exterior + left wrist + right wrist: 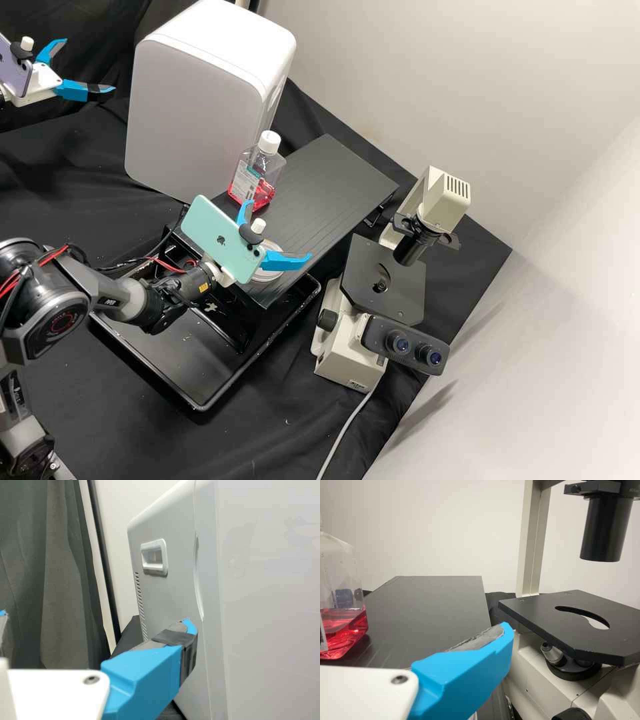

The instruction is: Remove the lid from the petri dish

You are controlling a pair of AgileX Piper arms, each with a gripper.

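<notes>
The right end effector (280, 228) hangs just over the near end of the flat black raised plate (333, 180); its two blue fingers are spread wide apart and have hold of nothing that I can see; the small round clear petri dish (273, 273) sits on the plate right under this end effector, just beside its lower finger, and that finger hides part of it; I cannot tell if the finger touches the dish, and I cannot tell if the lid is on; the clear flask with red liquid and a white cap (253, 177) stands on the plate just behind this end effector; the white microscope with a black stage (387, 293) stands near it, off to the side past the plate; the shiny black tray (200, 373) lies under the arm behind this end effector; the left end effector (87, 65) is high up and well apart from the dish; its blue fingers are wide open too, with nothing between them; the big white box-shaped machine (207, 100) stands close in front of it, between it and the flask; everything sits on the surface (100, 167), which has a black cloth over it.
</notes>
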